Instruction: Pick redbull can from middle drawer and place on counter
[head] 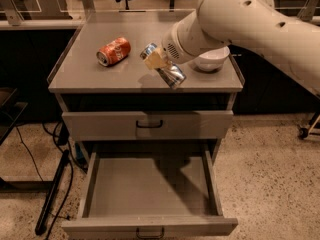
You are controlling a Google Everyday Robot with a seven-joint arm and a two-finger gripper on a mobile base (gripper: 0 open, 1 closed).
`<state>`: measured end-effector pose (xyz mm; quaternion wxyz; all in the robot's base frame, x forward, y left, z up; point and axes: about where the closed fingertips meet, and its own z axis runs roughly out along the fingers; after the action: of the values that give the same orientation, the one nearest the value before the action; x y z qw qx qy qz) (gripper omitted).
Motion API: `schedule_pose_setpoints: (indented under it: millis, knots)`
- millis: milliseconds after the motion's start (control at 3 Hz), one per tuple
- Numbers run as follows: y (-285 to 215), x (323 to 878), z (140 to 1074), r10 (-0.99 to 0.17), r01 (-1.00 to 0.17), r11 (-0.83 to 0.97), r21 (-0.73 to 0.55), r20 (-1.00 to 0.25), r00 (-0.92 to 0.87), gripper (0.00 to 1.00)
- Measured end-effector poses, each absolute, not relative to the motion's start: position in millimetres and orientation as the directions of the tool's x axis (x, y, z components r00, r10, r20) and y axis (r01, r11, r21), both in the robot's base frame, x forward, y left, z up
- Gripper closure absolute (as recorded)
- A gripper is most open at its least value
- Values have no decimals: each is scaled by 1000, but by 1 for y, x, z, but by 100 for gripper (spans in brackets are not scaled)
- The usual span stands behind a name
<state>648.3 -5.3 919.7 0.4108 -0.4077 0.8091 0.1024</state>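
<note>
**Placement step: the redbull can held over the counter, the drawer open below.**

The white arm (260,19) reaches in from the right above the counter (90,79). Beneath it the middle drawer (150,184) stands pulled out with a bare floor, under the closed upper drawer front (190,125). A white bowl (214,61) sits at the counter's right, and an orange soda can (113,51) lies on its side at left. The gripper (156,60) clasps the redbull can (170,73), which is tilted with its lower end near the front edge. It does not touch the top. Placement would likely go best by righting the can, moving it inward between soda can and bowl, seating its base flat, then releasing.
</note>
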Motion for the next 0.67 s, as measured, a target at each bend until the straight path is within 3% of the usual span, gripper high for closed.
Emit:
schedule_pose_setpoints:
  millis: [667]
  knots:
    - [0,670,933,-445,-700,701,-139,-851,-277,100]
